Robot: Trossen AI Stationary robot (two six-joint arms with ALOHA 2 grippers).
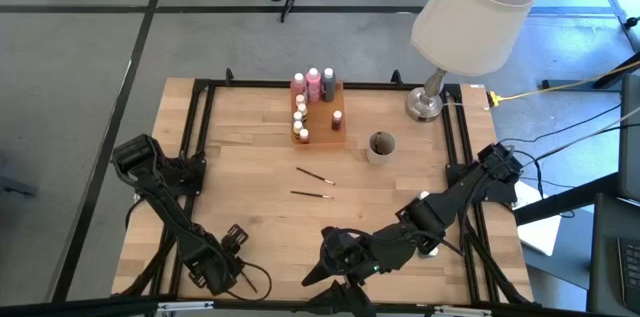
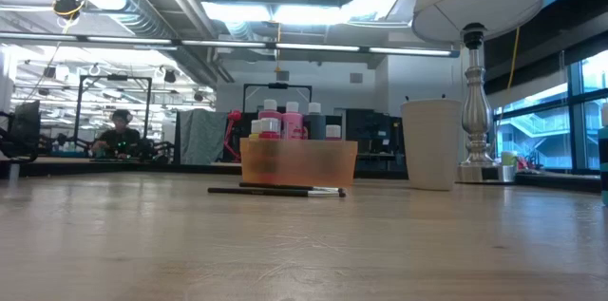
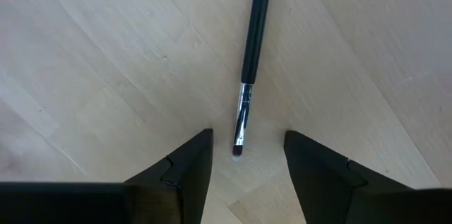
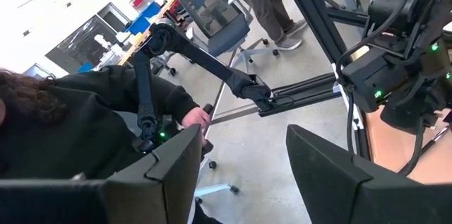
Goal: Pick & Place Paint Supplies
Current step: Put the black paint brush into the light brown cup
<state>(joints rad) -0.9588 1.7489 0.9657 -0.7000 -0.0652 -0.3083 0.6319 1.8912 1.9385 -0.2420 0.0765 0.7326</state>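
A pale wooden plank table (image 1: pixel 250 147) with a black metal frame carries everything here. Far from both grippers, at the back edge, sits a deep translucent orange box (image 1: pixel 330 127), a small round grey cup (image 1: pixel 381 146) just beside it and a silver-based lamp (image 1: pixel 427 105) beyond. Two thin dark-handled paintbrushes (image 1: pixel 314 176) lie apart mid-table; a third dark paintbrush (image 3: pixel 252 54) rests directly under the left gripper (image 3: pixel 244 160).

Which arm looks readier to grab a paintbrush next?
Left, probably. The left gripper points down at the table, open, with a paintbrush just ahead of it; the right gripper faces away, off the table.
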